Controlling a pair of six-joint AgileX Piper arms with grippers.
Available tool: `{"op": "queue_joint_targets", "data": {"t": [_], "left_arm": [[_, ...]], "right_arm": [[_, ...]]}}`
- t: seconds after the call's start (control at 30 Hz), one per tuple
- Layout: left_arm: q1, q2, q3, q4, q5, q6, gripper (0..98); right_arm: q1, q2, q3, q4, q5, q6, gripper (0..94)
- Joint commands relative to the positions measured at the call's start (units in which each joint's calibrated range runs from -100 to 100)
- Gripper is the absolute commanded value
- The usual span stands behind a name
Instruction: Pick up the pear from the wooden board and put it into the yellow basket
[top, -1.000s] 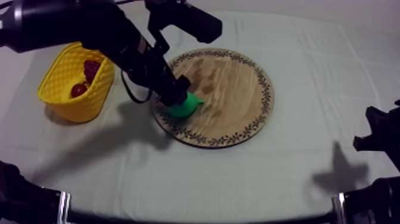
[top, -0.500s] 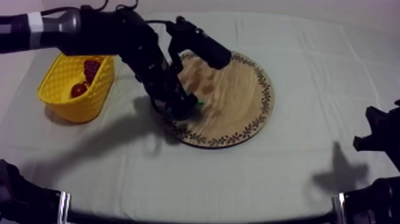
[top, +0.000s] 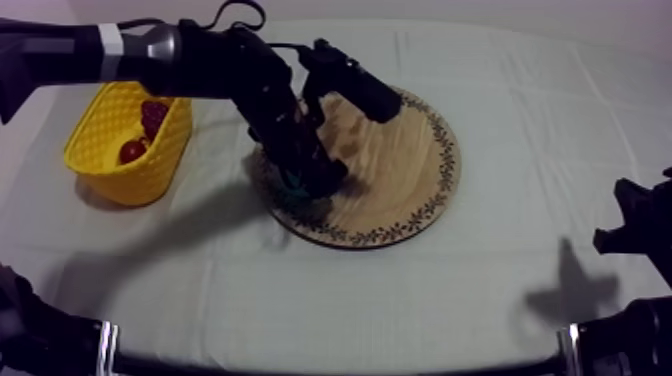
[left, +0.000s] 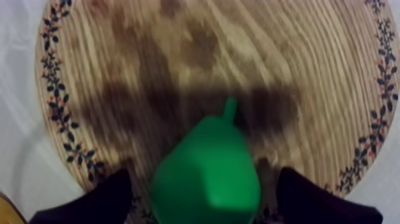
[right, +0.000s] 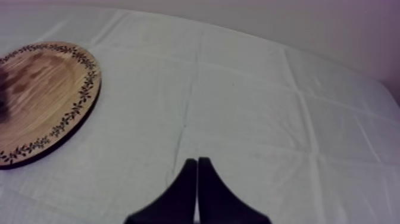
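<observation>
A table under a grey-white cloth (top: 400, 300), marked by faint fold lines, is seen from above at a slant. At the far left stands a yellow basket (top: 128, 140) with small red fruits (top: 150, 112) inside it. The black left arm comes in from the upper left, passes over the basket and reaches down to the left part of a round wooden board (top: 400, 150) with a patterned rim, near the middle of the table. The arm casts a broad grey shadow on the cloth in front of the basket.

Seen from the left wrist, the green pear (left: 205, 173) lies on the board close to its rim, stem towards the board's middle. The left gripper (left: 208, 196) is spread wide, one black finger (left: 113, 196) on each side of the pear, with a sliver of board showing between each finger and the fruit.

To the right of the board the cloth is bare. The right arm (top: 640, 235) sits low at the right edge. From its wrist, the right gripper (right: 197, 164) has its fingers pressed together in a narrow wedge over the cloth, well apart from the board. Behind the table's far edge is a plain pale wall (right: 297, 24).
</observation>
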Motion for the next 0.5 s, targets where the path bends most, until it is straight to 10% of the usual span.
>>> {"op": "queue_joint_targets", "data": {"t": [0.0,0.47], "left_arm": [[0.2,0.5,-0.4,-0.2,0.5,0.2,90.8],[0.2,5.4,-6.0,-0.54,6.5,1.6,86.9]], "right_arm": [[0.0,0.0,0.1,0.0,0.0,0.0,0.5],[0.0,0.0,0.1,0.0,0.0,0.0,0.5]]}}
